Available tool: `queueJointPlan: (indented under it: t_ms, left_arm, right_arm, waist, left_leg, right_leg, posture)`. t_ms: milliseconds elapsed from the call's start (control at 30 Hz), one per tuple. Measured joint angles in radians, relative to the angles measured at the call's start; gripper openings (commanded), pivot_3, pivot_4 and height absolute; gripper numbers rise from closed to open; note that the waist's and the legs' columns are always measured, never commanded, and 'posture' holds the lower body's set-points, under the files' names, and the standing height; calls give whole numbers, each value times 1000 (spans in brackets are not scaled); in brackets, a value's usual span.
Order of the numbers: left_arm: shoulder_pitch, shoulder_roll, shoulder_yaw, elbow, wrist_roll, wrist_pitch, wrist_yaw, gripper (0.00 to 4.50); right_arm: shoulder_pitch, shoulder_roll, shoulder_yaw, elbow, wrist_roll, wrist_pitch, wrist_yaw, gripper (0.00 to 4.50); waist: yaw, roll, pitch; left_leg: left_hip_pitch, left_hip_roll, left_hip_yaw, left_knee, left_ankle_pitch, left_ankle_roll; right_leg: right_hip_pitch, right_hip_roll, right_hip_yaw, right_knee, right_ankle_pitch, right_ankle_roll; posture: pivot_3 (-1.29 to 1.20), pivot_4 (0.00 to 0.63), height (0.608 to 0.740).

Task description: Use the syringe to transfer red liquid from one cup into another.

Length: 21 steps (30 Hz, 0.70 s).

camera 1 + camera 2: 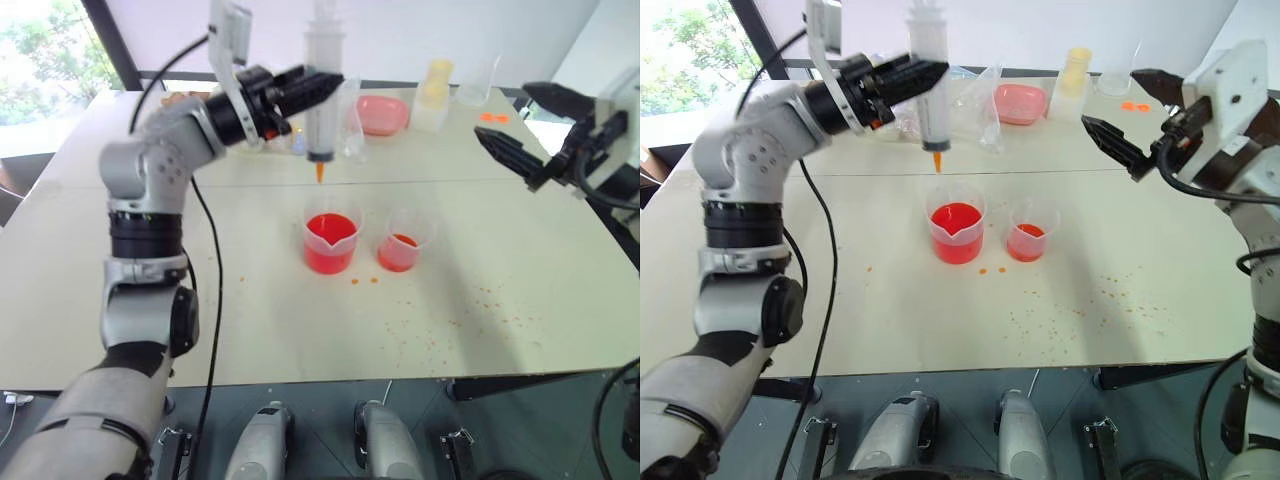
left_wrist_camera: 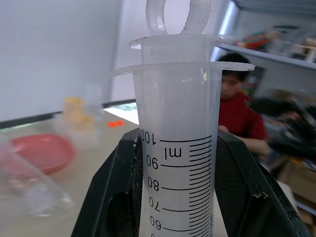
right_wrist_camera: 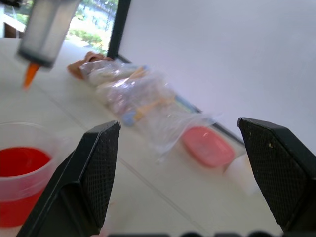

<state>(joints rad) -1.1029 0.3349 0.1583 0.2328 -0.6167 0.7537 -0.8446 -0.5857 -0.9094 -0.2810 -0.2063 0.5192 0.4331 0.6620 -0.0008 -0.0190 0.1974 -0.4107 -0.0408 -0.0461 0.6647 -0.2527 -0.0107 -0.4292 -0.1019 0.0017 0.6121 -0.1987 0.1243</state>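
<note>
My left gripper [image 1: 318, 88] is shut on the syringe [image 1: 323, 95], gripping its barrel from the side and holding it upright. In the left wrist view the black fingers [image 2: 111, 197] clamp the graduated barrel, and the white plunger is pushed fully in. The orange tip [image 1: 320, 172] hangs a little above and behind the spouted cup [image 1: 330, 240], which holds red liquid [image 1: 328, 228]. The smaller cup [image 1: 405, 245] stands to its right with a little red liquid. My right gripper [image 1: 502, 112] is open in the air, to the right of the cups, holding nothing.
Behind the cups lie a crumpled plastic bag [image 1: 348, 118], a pink dish [image 1: 381, 113], a yellow-topped bottle [image 1: 433, 93] and a clear beaker [image 1: 478, 82]. Orange droplets [image 1: 480, 300] speckle the table to the right. A person in red [image 2: 238, 111] sits beyond.
</note>
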Motion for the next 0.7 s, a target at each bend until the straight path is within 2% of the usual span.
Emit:
queueJointPlan:
  t_ms: [133, 333, 500, 700]
  left_arm:
    - [61, -33, -32, -27, 5, -70, -32, 1436]
    - [152, -50, -217, -11, 146, -251, -120, 1436]
    - [167, -67, -254, 58, 218, -371, -135, 1436]
    - [178, -84, -255, 72, 234, -399, -134, 1436]
  right_arm:
    - [-67, 48, 40, 57, -46, -49, -6, 3988]
    - [-137, 121, 107, 94, -86, -102, 9, 3988]
    - [-184, 199, 165, 99, -112, -118, 11, 3988]
    - [-211, 248, 221, 97, -133, -109, 15, 3988]
  waist:
    - [-8, 0, 0]
    - [-9, 0, 0]
    - [-11, 0, 0]
    - [-8, 0, 0]
  left_leg:
    - [0, 0, 0, 0, 0, 0]
    - [1, 0, 0, 0, 0, 0]
    - [1, 0, 0, 0, 0, 0]
    - [1, 0, -1, 0, 0, 0]
  right_leg:
    - [1, 0, 0, 0, 0, 0]
    - [1, 0, 1, 0, 0, 0]
    - [1, 1, 1, 0, 0, 0]
    - [1, 1, 1, 0, 0, 0]
  posture:
    - [0, 150, 740]
    - [0, 150, 740]
    - [0, 150, 740]
    - [0, 150, 740]
